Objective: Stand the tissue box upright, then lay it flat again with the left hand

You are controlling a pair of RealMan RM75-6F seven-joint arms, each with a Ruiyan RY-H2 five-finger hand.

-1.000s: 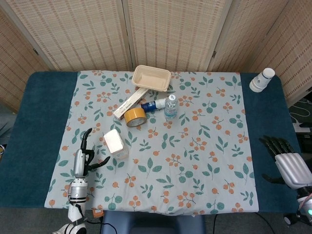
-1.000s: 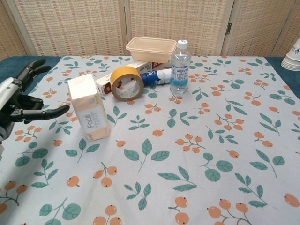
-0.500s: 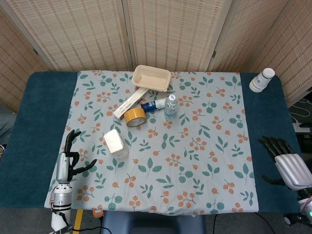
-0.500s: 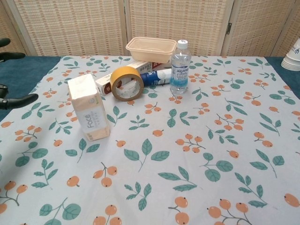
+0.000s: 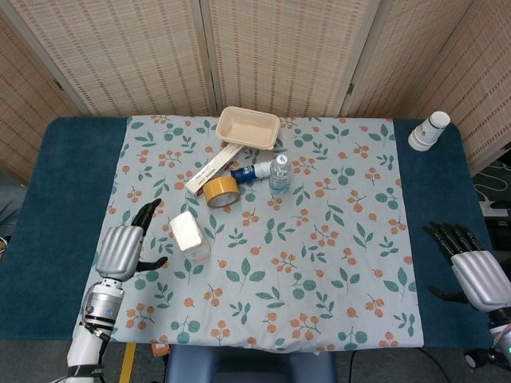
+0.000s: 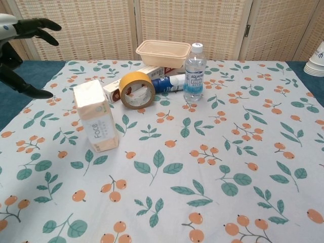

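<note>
chest view: tissue box (image 6: 95, 116) stands upright, untouched.

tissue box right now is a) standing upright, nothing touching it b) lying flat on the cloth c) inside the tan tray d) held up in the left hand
a: in the chest view the tissue box stands on end on the floral cloth, and the left hand hangs open to its left, apart from it.
</note>
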